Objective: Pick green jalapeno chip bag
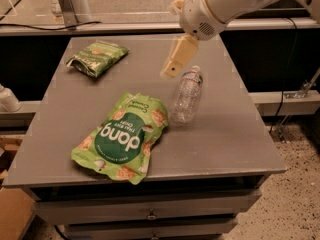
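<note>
We see the tool (171,72) hanging above the tabletop (227,134) near its middle, tip angled down toward the view's left. We can't tell whether it's open or closed. It grips nothing. The green jalapeno chip bag (97,57) lies well apart from the tool, off to the view's left and a bit further back, flat on the tabletop. A clear water bottle (187,95) lies just below-right of the tool tip. The big "dang" bag (122,136) sits nearer the front edge, left of the bottle.

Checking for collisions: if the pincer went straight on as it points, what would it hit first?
The pincer, above the table, points down-left: likely bare table or the top edge of the dang bag, beside the water bottle. Depth is unclear.
</note>
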